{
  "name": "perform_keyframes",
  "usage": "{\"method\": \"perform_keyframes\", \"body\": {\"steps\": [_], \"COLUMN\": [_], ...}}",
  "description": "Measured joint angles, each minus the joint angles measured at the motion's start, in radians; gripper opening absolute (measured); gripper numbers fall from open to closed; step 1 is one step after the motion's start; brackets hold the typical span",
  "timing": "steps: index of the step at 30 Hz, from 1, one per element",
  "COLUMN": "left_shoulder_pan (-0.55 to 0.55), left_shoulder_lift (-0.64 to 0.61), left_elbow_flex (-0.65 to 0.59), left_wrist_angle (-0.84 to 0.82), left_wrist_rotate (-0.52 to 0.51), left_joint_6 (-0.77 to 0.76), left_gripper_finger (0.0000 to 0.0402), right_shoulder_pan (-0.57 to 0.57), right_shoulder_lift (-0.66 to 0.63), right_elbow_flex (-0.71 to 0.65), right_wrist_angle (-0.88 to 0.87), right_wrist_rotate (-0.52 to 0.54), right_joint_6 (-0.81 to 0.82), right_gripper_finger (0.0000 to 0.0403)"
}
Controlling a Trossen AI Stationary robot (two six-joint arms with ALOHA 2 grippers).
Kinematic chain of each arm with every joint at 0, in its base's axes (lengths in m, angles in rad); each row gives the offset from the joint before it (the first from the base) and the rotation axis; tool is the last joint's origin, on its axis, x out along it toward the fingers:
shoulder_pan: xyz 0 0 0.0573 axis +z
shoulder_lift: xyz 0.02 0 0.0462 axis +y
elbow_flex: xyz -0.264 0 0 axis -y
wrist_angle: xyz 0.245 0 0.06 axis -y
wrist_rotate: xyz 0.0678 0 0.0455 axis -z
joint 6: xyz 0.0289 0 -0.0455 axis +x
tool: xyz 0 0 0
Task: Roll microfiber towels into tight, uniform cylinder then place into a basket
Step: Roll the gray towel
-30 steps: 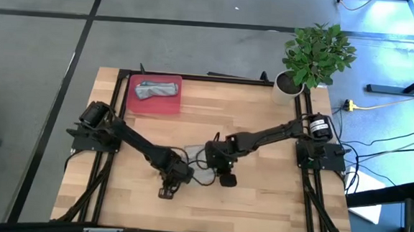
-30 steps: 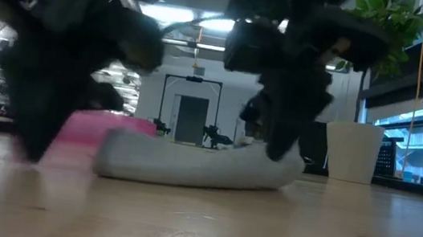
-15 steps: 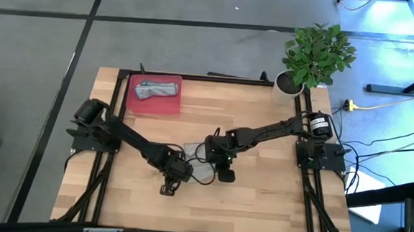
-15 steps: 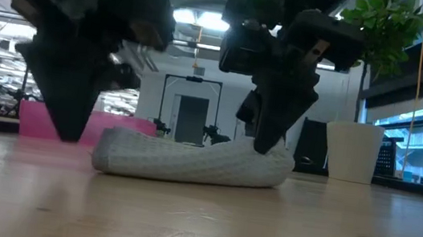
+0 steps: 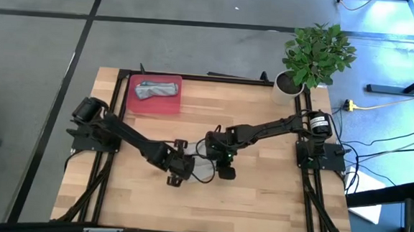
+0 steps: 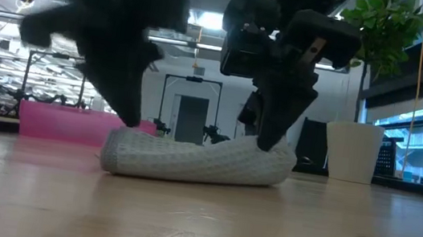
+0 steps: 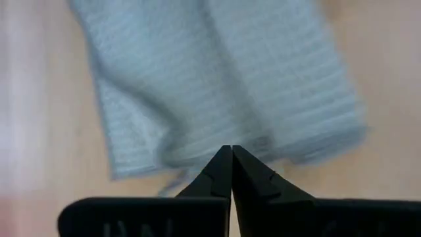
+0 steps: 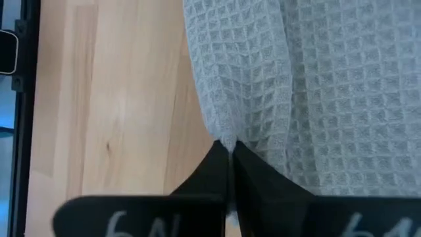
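Note:
A pale blue-grey waffle towel (image 6: pixel 198 160) (image 5: pixel 201 170) lies loosely rolled on the wooden table, between the two grippers. My left gripper (image 6: pixel 130 123) is shut and stands at the roll's left end (image 7: pixel 231 149). At the roll's right end, my right gripper (image 6: pixel 270 144) is shut on the cloth (image 8: pixel 230 143). A second, grey towel (image 5: pixel 156 90) lies bunched in the red basket (image 5: pixel 166 106) at the table's far left. My left gripper's shut fingertips (image 7: pixel 223 158) meet the near edge of the roll's left end (image 7: pixel 197 141), slanting down from above. The roll lies on the table under them. My right gripper pinches a gathered fold at the roll's right end (image 8: pixel 220 131) between its fingertips, slanting down from above. That end (image 6: pixel 275 157) sits slightly raised, and the rest lies on the table.
A white pot with a green plant (image 5: pixel 313 58) stands at the table's far right corner. Black frame rails (image 5: pixel 113 125) run along the table's left and right sides. Bare wood lies near the front edge (image 5: pixel 201 209).
My left gripper has swung from beside the towel toward the table's right and far side, turned at the wrist, and come onto the roll's left end. My right gripper has barely moved. The roll's raised right end has stayed raised.

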Motion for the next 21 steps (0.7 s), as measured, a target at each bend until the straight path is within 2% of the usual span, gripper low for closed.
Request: {"method": "perform_keyframes", "body": {"steps": [4, 9, 21], "left_shoulder_pan": [0.027, 0.048, 0.051], "left_shoulder_lift": [0.053, 0.122, 0.165], "left_elbow_flex": [0.0, 0.001, 0.006], "left_wrist_angle": [0.029, 0.066, 0.099], "left_wrist_rotate": [-0.016, 0.016, 0.051], "left_joint_6": [0.047, 0.088, 0.134], "left_gripper_finger": [0.0, 0.0, 0.0], "right_shoulder_pan": [0.0, 0.0, -0.03], "right_shoulder_lift": [0.0, 0.0, -0.002], "right_elbow_flex": [0.001, 0.001, 0.071], "right_wrist_angle": [-0.009, -0.03, -0.075], "right_wrist_rotate": [0.0, 0.0, -0.009], "right_joint_6": [0.0, 0.0, -0.003], "right_gripper_finger": [0.0009, 0.001, 0.001]}}
